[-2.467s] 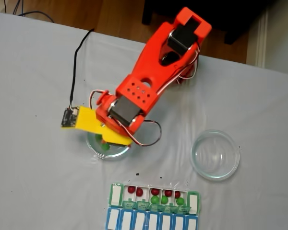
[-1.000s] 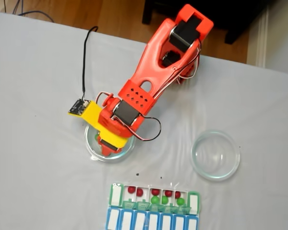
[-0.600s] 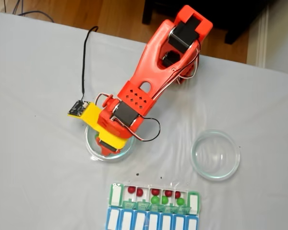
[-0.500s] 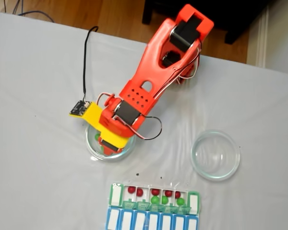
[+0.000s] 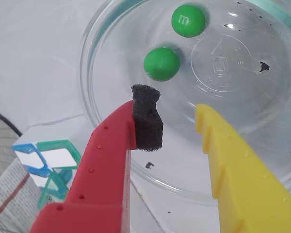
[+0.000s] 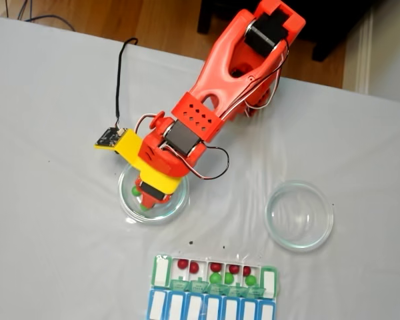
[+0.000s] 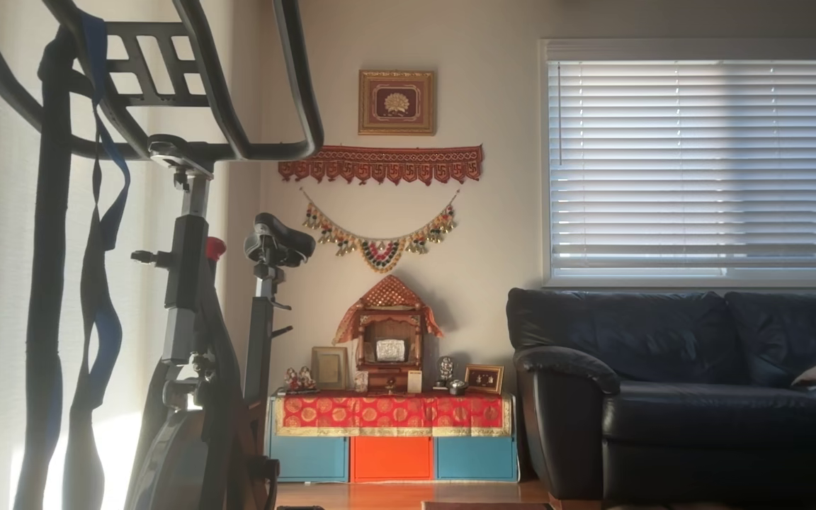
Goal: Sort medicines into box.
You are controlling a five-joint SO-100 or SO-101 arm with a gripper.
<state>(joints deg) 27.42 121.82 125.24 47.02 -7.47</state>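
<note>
Two green balls (image 5: 161,63) in dish (image 5: 102,43), just beyond gripper (image 5: 177,127) tips; jaws spread apart, empty, nearer ball off the red jaw's pad.

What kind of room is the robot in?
Most likely a living room at home. The other view shows a dark sofa, an exercise bike and a window with blinds. The robot works on a table with a white cloth and wood floor behind it.

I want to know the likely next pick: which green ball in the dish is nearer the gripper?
The plain green ball, just beyond the red finger's foam pad; the other green ball, printed with an "m", lies farther.
</note>
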